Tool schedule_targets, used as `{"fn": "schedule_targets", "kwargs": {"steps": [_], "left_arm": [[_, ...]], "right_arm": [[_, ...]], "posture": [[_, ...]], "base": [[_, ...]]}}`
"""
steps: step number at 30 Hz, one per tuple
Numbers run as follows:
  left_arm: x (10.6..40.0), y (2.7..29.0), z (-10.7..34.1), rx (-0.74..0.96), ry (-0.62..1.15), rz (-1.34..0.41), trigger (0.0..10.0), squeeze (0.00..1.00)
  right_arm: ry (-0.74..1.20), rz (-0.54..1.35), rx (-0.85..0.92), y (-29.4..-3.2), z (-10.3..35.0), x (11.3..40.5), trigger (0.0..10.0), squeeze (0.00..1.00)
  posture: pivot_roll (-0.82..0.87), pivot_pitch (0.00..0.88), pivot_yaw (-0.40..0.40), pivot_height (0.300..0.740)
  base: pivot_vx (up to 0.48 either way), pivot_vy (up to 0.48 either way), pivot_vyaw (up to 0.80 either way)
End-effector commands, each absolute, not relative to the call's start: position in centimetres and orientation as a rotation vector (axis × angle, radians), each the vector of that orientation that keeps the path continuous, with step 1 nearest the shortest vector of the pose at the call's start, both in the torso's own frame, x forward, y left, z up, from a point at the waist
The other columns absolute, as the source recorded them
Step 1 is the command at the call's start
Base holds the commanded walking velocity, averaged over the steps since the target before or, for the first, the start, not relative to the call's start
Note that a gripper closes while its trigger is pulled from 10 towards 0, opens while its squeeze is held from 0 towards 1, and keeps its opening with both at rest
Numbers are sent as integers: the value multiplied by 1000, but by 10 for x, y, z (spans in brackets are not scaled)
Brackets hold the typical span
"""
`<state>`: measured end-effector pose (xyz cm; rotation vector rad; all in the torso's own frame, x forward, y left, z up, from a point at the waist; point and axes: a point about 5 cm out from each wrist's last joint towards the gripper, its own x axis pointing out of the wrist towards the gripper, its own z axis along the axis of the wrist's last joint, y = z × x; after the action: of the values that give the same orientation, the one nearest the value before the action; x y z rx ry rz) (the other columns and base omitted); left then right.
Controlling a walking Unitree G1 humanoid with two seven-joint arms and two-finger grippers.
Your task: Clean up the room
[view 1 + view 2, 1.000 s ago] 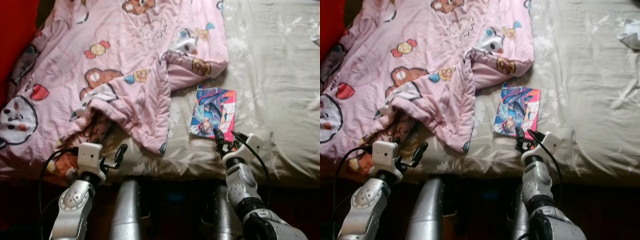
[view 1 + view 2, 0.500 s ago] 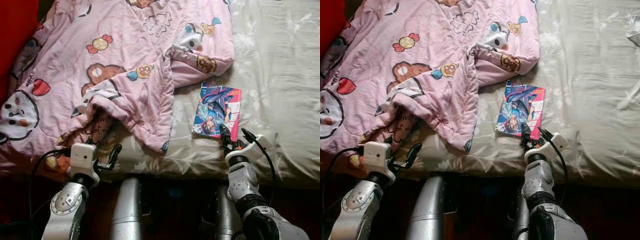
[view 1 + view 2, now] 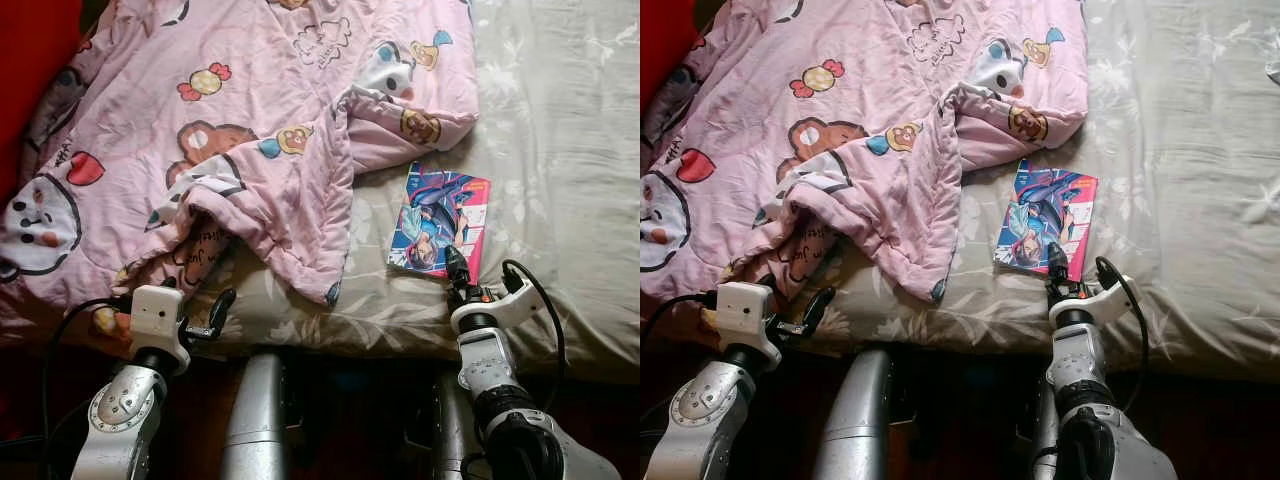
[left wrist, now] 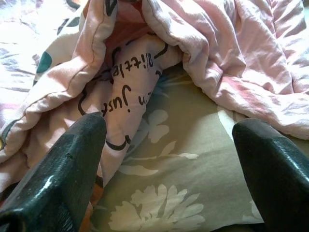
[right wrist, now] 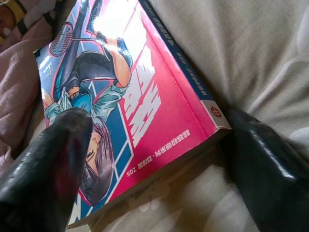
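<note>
1. A comic book [image 3: 440, 220] with a bright pink and blue cover lies flat on the bed [image 3: 560, 150], on the pale floral sheet just beside the lower edge of the rumpled pink quilt [image 3: 230, 130].
2. The right gripper [image 3: 468, 285] sits at the near edge of the book, at the bed's front edge. In the right wrist view its two black fingers [image 5: 46, 169] are spread apart, one resting over the cover's corner and the other out past the spine on the sheet, so the book's near end lies between them but they have not closed on it.
3. The left gripper [image 3: 205, 325] hovers at the front edge of the mattress, just below a bunched fold of the quilt.
4. Its fingers [image 4: 63, 169] are wide apart with nothing between them; the left wrist view looks across the flowered sheet to the quilt's folded hem, which bears black lettering.
5. A red surface [image 3: 30, 60] stands at the far left, next to the quilt.
</note>
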<state>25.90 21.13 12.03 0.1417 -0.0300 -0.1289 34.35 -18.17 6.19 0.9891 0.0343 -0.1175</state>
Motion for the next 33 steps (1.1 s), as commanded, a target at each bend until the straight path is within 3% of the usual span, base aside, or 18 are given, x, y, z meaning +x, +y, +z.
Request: {"fn": "schedule_targets", "kwargs": {"steps": [1, 14, 33], "left_arm": [[253, 219, 116, 152, 1, -105, 10000, 0], [252, 218, 113, 150, 12, -101, 10000, 0], [261, 213, 107, 146, 13, -113, 10000, 0]], "right_arm": [[118, -97, 1030, -163, 46, 335, 0, 0], [84, -106, 1040, -171, 47, 335, 0, 0], [63, -74, 1022, -166, 48, 334, 0, 0]], "posture": [[290, 540, 138, 600], [280, 529, 133, 600], [254, 443, 118, 600]], "base": [[0, 0, 0], [0, 0, 0], [0, 0, 0]]}}
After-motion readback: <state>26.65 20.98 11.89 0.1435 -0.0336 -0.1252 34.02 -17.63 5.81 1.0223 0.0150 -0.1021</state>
